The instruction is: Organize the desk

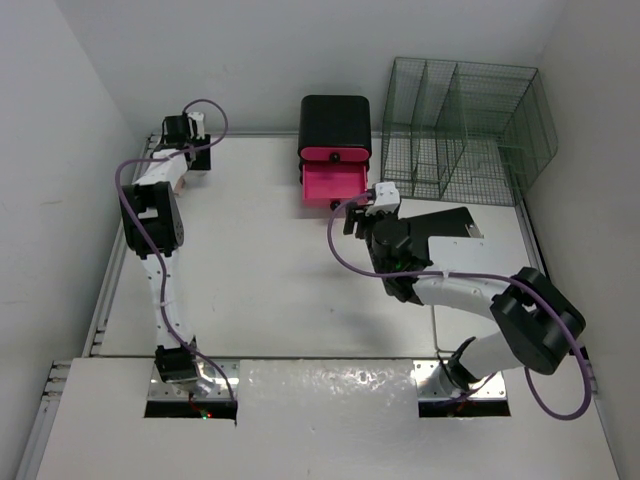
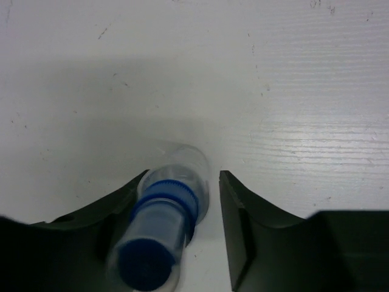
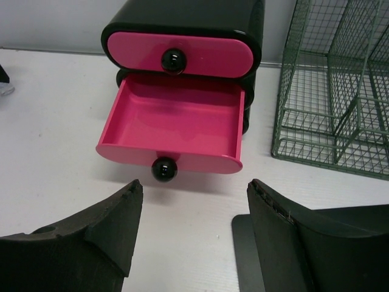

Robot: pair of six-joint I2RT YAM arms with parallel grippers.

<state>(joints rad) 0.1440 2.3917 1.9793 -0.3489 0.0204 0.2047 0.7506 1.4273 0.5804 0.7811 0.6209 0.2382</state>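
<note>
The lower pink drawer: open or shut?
Open. The lower pink drawer is pulled out past the shut upper drawer, bare pink floor showing.

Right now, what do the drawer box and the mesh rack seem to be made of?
The drawer box: probably glossy plastic; its black shell and pink fronts show highlights. The mesh rack: thin green wire grid, likely coated metal.

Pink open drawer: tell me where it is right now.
In the top view the open pink drawer sits at the far edge of the desk, sticking out of the black drawer unit, green wire rack to its right.
</note>
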